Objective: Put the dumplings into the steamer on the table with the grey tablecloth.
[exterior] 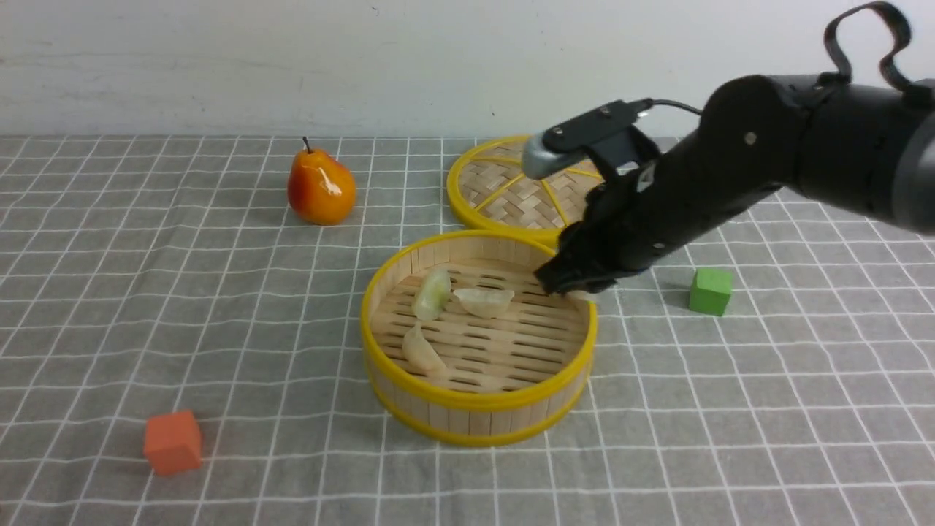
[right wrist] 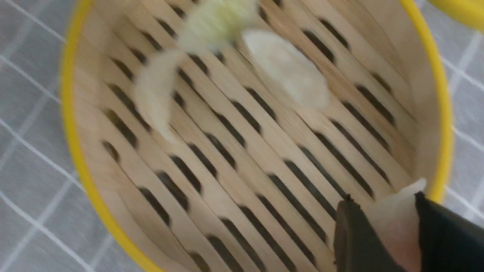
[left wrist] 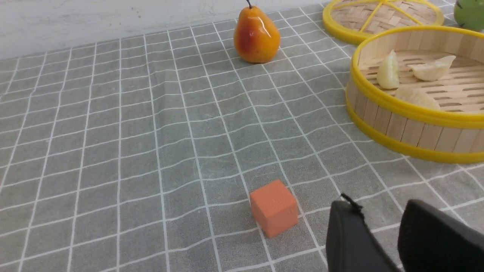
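One table lay under one grey tablecloth (exterior: pixel 256 292), printed with a thin white grid and slightly wrinkled. One robot arm, the right (exterior: pixel 767 139), reached in from the right side of the front view.

One steamer (exterior: pixel 482 400), round, with a slatted floor and two yellow rims, sat on the cloth near the middle of the front view. Behind it lay one woven lid (exterior: pixel 511 191) with yellow spokes, partly hidden by the right arm.

Two grippers were in view. The right gripper (right wrist: pixel 382 200) was clamped on one dumpling, above the steamer near its right rim. The left gripper (left wrist: pixel 380 204) had its two fingertips apart, with a gap between them.

One orange-red pear (exterior: pixel 321 186) with a dark stem stood behind the steamer, to the left of the lid. One rounded green thing (left wrist: pixel 469 13) showed only partly at the edge of the left wrist view.

There were two cubes: one orange cube (exterior: pixel 173 442) at the front left, and one green cube (exterior: pixel 710 291) to the right of the steamer.

Four dumplings were counted. Three lay inside the steamer, toward its left: one pale green dumpling (exterior: pixel 432 293), one cream dumpling (exterior: pixel 483 302) just right of it, and a second cream dumpling (exterior: pixel 424 352) nearer the front. The fourth, a pinkish dumpling (right wrist: pixel 397 223), was the one in the right gripper.
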Tool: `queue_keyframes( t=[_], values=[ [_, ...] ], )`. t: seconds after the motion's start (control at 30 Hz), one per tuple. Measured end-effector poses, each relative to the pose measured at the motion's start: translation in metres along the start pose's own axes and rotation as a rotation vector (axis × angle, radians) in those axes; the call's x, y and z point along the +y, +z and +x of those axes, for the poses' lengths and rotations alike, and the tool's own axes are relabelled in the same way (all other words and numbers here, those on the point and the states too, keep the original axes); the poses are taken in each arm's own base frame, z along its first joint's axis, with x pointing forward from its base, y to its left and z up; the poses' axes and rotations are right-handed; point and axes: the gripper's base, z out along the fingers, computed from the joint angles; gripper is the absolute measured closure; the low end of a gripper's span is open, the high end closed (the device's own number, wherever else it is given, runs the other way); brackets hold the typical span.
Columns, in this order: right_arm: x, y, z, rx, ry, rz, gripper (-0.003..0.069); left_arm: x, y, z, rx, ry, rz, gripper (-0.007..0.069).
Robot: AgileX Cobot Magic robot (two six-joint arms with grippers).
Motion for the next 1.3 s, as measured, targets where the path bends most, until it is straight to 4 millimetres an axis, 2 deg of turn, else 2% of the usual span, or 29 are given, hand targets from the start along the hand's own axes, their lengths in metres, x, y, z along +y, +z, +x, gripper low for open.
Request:
queue_keyframes(
  t=[0.13,0.17,0.23,0.3,0.37,0.47,0.5,0.57,0.6,0.63,0.73,0.77,0.8,0.87,0.9,0.97,1.1,1.13,1.2,1.3],
  values=[
    [0.005,0.053,0.016,0.024,0.039,-0.032,0.0477,0.0,0.0,0.0,0.0,0.0,0.0,0.0424],
    [0.005,0.053,0.015,0.021,0.042,-0.033,0.0475,0.0,0.0,0.0,0.0,0.0,0.0,0.0423],
    [0.003,0.074,0.027,0.064,0.073,-0.042,0.0426,0.0,0.0,0.0,0.0,0.0,0.0,0.042],
    [0.002,0.078,0.029,0.068,0.083,-0.044,0.0354,0.0,0.0,0.0,0.001,0.001,-0.001,0.0418],
    [0.004,0.071,0.023,0.07,0.082,-0.061,0.0279,0.001,0.0,0.001,0.007,0.004,-0.007,0.0417],
    [0.011,0.044,0.006,0.066,0.062,-0.098,0.0215,0.001,0.0,0.001,0.015,0.004,-0.012,0.0412],
    [0.014,0.026,-0.004,0.045,0.05,-0.111,0.0204,0.001,0.0,0.001,0.015,0.005,-0.012,0.0411],
    [0.022,-0.027,-0.029,-0.041,0.0,-0.122,0.0201,0.001,0.0,0.001,0.015,0.006,-0.013,0.0408],
    [0.023,-0.038,-0.032,-0.062,-0.007,-0.121,0.0202,0.001,0.0,0.001,0.015,0.006,-0.013,0.0408],
    [0.028,-0.078,-0.043,-0.129,-0.048,-0.111,0.0218,0.001,0.0,0.001,0.016,0.006,-0.013,0.0407],
    [0.038,-0.153,-0.047,-0.225,-0.112,-0.077,0.0307,0.001,0.0,0.001,0.016,0.006,-0.013,0.0407],
    [0.042,-0.18,-0.043,-0.247,-0.119,-0.069,0.0355,0.001,0.0,0.001,0.016,0.006,-0.013,0.0406],
    [0.045,-0.199,-0.036,-0.258,-0.121,-0.065,0.0409,0.001,0.0,0.001,0.016,0.006,-0.013,0.0406],
    [0.048,-0.216,-0.025,-0.263,-0.116,-0.065,0.0491,0.001,0.0,0.001,0.016,0.006,-0.013,0.0406],
    [0.051,-0.229,-0.009,-0.261,-0.113,-0.067,0.0562,0.001,0.0,0.002,0.017,0.006,-0.014,0.0406],
    [0.054,-0.236,0.015,-0.249,-0.106,-0.07,0.0652,0.001,0.0,0.002,0.017,0.006,-0.014,0.0405],
    [0.054,-0.228,0.077,-0.276,-0.071,-0.035,0.0679,0.001,0.0,0.002,0.018,0.006,-0.015,0.0401],
    [0.053,-0.228,0.079,-0.293,-0.068,-0.029,0.0679,0.001,0.0,0.002,0.018,0.006,-0.015,0.0401],
    [0.049,-0.212,0.112,-0.331,-0.044,0.011,0.0678,0.001,0.0,0.002,0.018,0.006,-0.015,0.0397],
    [0.043,-0.188,0.151,-0.323,-0.031,0.061,0.0678,0.001,0.0,0.002,0.018,0.006,-0.015,0.0397]
  ],
)
